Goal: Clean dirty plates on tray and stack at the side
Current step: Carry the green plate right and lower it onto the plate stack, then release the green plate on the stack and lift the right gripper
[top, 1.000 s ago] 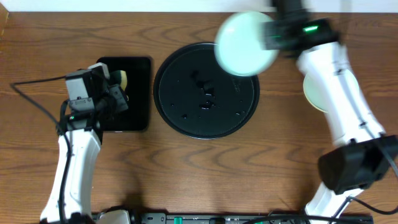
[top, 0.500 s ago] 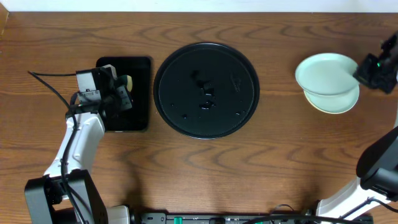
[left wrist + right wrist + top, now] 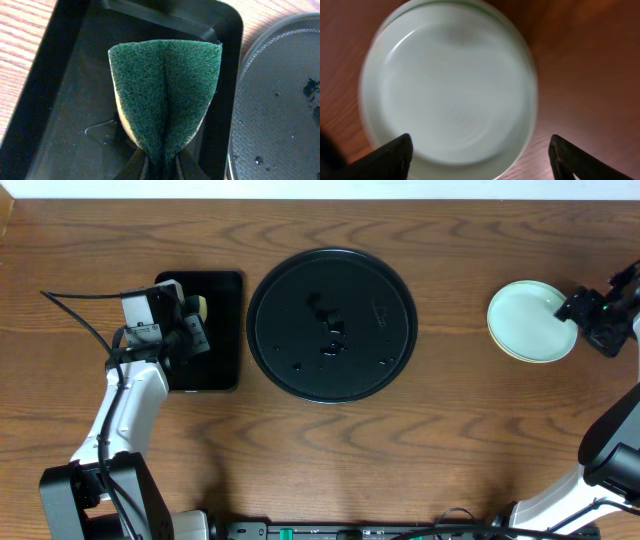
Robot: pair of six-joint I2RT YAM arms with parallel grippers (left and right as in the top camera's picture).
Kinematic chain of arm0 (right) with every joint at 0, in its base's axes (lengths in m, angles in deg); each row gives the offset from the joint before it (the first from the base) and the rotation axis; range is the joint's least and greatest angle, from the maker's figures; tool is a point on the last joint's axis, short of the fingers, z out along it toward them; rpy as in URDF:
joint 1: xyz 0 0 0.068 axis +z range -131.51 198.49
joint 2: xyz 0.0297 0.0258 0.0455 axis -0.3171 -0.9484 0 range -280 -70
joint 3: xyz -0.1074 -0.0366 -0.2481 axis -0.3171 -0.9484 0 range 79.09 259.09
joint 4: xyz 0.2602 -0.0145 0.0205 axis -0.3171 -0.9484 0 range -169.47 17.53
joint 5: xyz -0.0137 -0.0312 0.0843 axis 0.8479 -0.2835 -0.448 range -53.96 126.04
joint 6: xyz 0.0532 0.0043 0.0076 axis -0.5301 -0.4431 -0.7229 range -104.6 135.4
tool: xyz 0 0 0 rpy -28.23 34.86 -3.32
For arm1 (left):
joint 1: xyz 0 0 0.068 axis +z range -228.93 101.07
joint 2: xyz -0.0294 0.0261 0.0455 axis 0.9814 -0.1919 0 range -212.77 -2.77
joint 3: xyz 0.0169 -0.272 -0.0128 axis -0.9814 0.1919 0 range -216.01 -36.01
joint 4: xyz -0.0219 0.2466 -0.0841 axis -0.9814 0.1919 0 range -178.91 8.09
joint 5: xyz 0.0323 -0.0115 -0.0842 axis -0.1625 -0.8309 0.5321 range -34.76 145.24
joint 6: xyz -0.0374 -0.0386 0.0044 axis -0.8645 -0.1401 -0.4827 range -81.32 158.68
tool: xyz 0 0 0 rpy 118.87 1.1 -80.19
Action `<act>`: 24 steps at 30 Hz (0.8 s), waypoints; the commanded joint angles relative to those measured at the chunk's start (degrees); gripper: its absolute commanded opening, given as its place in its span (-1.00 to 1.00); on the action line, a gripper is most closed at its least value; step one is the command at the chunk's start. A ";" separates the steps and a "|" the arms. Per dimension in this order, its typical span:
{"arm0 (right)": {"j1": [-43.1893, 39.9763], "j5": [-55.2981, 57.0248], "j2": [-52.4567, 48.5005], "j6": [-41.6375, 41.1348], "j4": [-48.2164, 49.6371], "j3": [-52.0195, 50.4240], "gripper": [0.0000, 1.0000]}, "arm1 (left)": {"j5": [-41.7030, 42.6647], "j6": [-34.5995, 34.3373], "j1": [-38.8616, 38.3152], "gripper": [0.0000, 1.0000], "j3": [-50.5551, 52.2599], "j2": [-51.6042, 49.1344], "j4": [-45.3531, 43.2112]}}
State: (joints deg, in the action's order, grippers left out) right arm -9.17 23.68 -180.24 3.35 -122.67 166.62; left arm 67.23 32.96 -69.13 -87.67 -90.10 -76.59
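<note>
From my station, the left end effector (image 3: 161, 167) is clamped tight on a green scouring sponge (image 3: 165, 95). The pinch folds the sponge down its middle, and a strip of pale yellow foam shows along its 9 o'clock edge. The sponge hangs over the rectangular tray (image 3: 60, 100), a small black one with a little puddle of liquid on its floor near 7 o'clock of the sponge. On the overhead view that rectangular tray sits at 9 o'clock of the round tray (image 3: 270, 300), just beside it but not touching.

The round tray lies at the middle of the wooden counter (image 3: 330, 470), with dark specks and droplets scattered over its surface.

The plates (image 3: 530, 320) are stacked on the counter at 3 o'clock of the round tray, well apart from it. A pale turquoise plate is on top, and a pale yellow rim peeks out beneath it around 6 o'clock. I cannot tell how many are in the stack.

The right end effector (image 3: 480, 147) is at the stack's 3 o'clock side. Its fingers are spread wide and grip nothing. On its wrist view the top plate fills the left and middle of the frame, blurred, between and beyond the two fingertips.
</note>
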 commanded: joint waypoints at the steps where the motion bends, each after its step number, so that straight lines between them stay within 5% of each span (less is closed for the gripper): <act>1: 0.79 -11.82 -0.44 5.33 -0.20 -0.26 0.71 | -1.11 0.83 0.09 -0.71 0.07 0.04 -0.24; 3: 2.34 -16.68 -0.44 6.71 -0.13 -0.26 0.71 | -1.11 0.83 0.09 -0.66 0.07 0.04 -0.26; 5: 4.31 -16.55 -0.44 6.84 -0.15 -0.26 0.72 | -1.11 0.83 0.09 -0.36 0.07 0.04 -0.11; 7: 6.80 -16.11 -0.44 7.65 -0.13 -0.26 0.72 | -1.11 0.83 0.09 0.27 0.07 0.04 0.22; 9: 9.27 -16.06 -0.44 8.39 -0.02 -0.26 0.73 | -1.11 0.83 0.09 0.54 0.07 0.04 0.22; 24: 27.23 -10.10 -0.44 12.98 1.11 -0.26 0.99 | -1.09 0.79 0.09 0.67 0.07 0.04 -1.25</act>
State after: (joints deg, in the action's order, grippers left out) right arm 16.32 12.16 -180.24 15.04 -121.64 166.62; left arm 66.85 33.20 -69.13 -87.67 -90.10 -77.62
